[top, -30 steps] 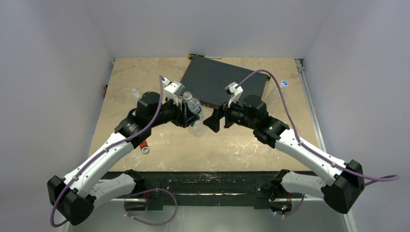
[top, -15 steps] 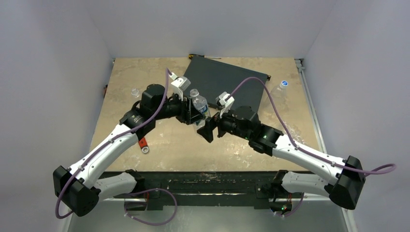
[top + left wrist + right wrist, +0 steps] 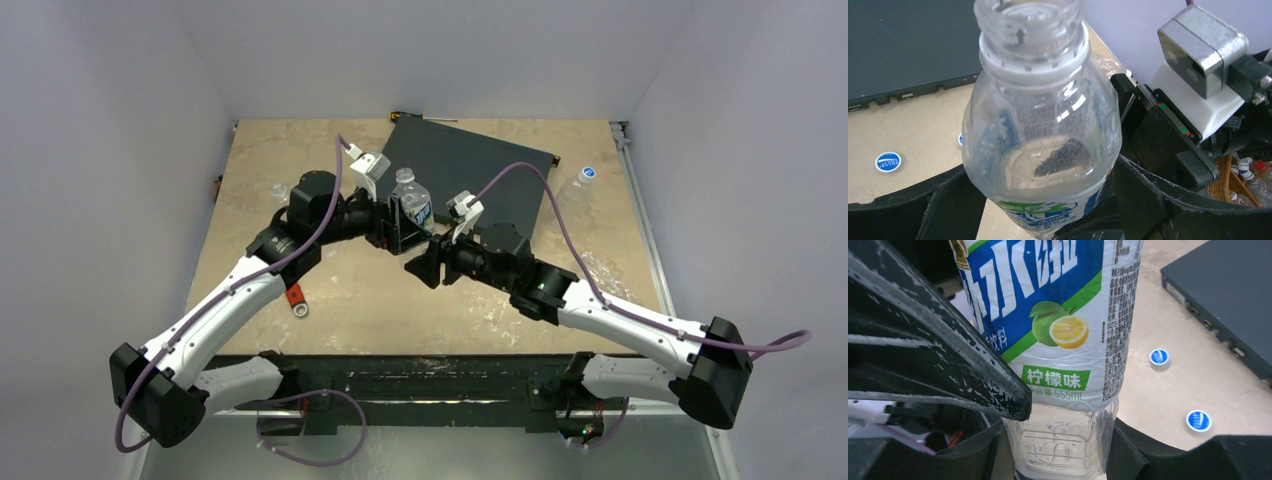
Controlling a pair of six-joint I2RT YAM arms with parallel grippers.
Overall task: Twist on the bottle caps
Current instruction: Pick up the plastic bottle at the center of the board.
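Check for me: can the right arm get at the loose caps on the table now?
Probably not yet. The right gripper looks closed on the bottle near its base, so it is occupied. The caps lie uncovered on the table nearby, but the gripper would need to release first.

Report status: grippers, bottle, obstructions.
Right gripper shut on bottle base. Left gripper around bottle, grip unclear. Bottle uncapped; caps loose on table. No obstruction seen.

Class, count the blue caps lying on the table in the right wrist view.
2. One cap lies near the black box; the other cap lies nearer the camera, at right. More may hide behind the bottle.
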